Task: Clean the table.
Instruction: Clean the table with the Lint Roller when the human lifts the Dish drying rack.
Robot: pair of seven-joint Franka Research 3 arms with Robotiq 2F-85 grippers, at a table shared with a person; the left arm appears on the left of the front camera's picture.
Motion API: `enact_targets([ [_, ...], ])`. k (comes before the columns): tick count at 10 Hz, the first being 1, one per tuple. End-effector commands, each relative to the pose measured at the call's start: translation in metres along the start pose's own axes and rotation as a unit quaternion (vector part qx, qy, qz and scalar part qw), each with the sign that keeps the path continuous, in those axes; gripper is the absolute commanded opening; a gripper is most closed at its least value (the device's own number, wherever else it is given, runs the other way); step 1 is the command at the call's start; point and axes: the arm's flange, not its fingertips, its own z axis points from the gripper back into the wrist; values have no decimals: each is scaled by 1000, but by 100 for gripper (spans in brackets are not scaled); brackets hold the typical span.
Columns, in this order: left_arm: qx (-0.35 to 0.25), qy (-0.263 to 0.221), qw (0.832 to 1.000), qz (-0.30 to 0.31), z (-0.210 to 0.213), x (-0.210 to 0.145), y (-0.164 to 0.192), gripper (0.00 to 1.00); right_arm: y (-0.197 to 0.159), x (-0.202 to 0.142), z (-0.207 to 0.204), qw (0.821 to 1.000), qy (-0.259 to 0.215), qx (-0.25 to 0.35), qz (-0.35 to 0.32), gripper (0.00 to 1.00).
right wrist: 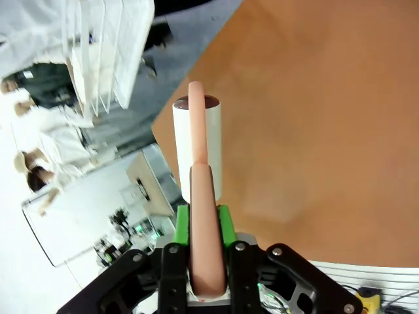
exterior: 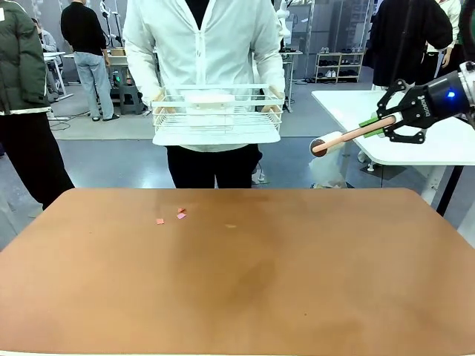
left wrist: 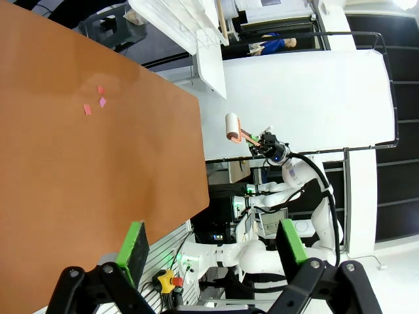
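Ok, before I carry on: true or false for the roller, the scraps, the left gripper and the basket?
1. The right gripper is shut on the lint roller by its handle. True.
2. The lint roller is pressed onto the table. False: it is held in the air, off the surface.
3. Small pink scraps lie on the table's far left part. True.
4. The left gripper holds a cloth. False: it is open and empty.
5. The white wire basket stands on the table. False: the person holds it up.
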Motion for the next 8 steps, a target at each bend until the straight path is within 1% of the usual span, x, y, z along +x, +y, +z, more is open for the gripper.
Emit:
enact_targets([
  [1, -7, -2, 1000, -3, 3, -1, -1, 100, 23, 37, -31, 996, 43, -14, 75, 21],
  [2, -7, -2, 1000, -3, 3, -1, -1, 100, 26, 45, -59, 994, 50, -16, 93, 21],
  [3, -7, -2, 1000, -3, 3, -1, -1, 100, 28, 44, -89, 992, 67, -17, 108, 21],
  [4, -7, -2, 1000, -3, 3, -1, -1, 100, 30, 38, -115, 988, 74, -28, 130, 21],
  [5, -7, -2, 1000, -3, 3, -1, -1, 100, 31, 37, -140, 983, 97, -40, 152, 21],
  [6, -7, -2, 1000, -3, 3, -1, -1, 100, 28, 39, -157, 979, 123, -52, 156, 21],
  [7, -7, -2, 1000, -3, 3, -1, -1, 100, 26, 35, -176, 975, 138, -62, 165, 21],
  [8, -7, -2, 1000, -3, 3, -1, -1, 100, 22, 29, -191, 972, 146, -60, 175, 21],
])
